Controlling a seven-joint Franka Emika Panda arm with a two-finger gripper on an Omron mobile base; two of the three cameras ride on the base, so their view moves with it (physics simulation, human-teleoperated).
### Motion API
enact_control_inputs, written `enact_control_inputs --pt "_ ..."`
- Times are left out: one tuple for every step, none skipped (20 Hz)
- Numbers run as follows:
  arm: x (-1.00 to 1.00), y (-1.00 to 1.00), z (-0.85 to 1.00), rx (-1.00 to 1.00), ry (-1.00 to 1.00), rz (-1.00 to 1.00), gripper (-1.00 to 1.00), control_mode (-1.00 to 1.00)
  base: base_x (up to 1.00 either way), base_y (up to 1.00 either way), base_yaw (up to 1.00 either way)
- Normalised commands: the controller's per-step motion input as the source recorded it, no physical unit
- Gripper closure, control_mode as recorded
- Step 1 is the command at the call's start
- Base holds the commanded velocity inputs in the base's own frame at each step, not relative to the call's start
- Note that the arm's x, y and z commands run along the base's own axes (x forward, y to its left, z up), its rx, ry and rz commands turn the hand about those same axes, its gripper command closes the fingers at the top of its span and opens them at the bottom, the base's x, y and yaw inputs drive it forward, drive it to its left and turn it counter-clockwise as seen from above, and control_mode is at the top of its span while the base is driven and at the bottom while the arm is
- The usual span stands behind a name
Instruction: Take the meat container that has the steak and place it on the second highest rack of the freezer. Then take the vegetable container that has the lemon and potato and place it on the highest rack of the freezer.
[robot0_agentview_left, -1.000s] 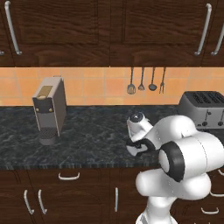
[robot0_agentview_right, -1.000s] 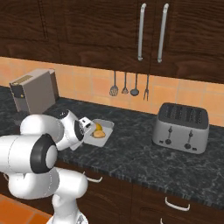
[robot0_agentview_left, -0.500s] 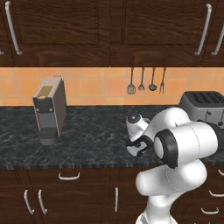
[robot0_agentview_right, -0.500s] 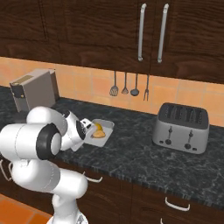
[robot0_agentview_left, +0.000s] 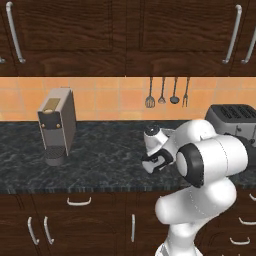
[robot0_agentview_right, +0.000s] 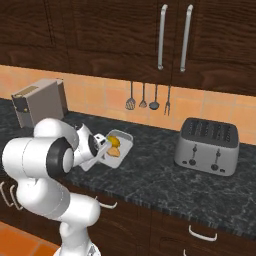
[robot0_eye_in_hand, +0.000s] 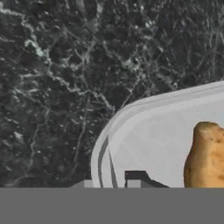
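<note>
Claw (robot0_eye_in_hand: 111, 183) clamped shut on the thin rounded rim of the pale smooth vegetable container (robot0_agentview_right: 118, 148), lower centre of the hand view. Lumpy orange-tan potato (robot0_eye_in_hand: 204, 154) inside at lower right, long axis running up-frame; yellow lemon (robot0_agentview_right: 113, 141) just beyond it in the right base view only. Speckled black worktop (robot0_eye_in_hand: 65, 78) open past the rim; ribbed grey toaster (robot0_agentview_right: 207, 146) well apart, right.

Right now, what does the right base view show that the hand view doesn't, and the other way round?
The right base view alone takes in the lemon, the toaster, the coffee machine, the hanging utensils and the cabinets above. The hand view alone gives a close look at the gripper shut on the rim of the vegetable container, one finger on each side of it. Both show that container, the potato in it and the dark counter.
</note>
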Motion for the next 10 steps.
enact_control_inputs --pt "-0.39 0.0 0.16 0.0 -0.01 0.0 1.0 -1.0 0.0 0.0 0.0" --pt "-0.54 0.0 0.39 0.0 -0.03 0.0 1.0 -1.0 0.0 0.0 0.0" --pt "-0.64 0.0 0.49 0.0 -0.08 0.0 1.0 -1.0 0.0 0.0 0.0" --pt "-0.7 0.04 0.67 0.0 -0.13 0.0 1.0 -1.0 0.0 0.0 0.0" --pt "-0.7 0.09 0.76 0.0 -0.17 0.0 1.0 -1.0 0.0 0.0 0.0" --pt "-0.69 0.11 0.86 0.0 -0.21 0.0 1.0 -1.0 0.0 0.0 0.0" --pt "-0.7 0.13 0.97 -0.02 -0.27 0.0 1.0 -1.0 0.0 0.0 0.0" --pt "-0.75 0.07 1.0 -0.03 -0.28 0.0 1.0 -1.0 0.0 0.0 0.0" --pt "-0.69 0.06 1.0 -0.01 -0.22 0.0 1.0 -1.0 0.0 0.0 0.0" --pt "-0.74 0.12 0.94 0.0 -0.12 0.0 1.0 -1.0 0.0 0.0 0.0"
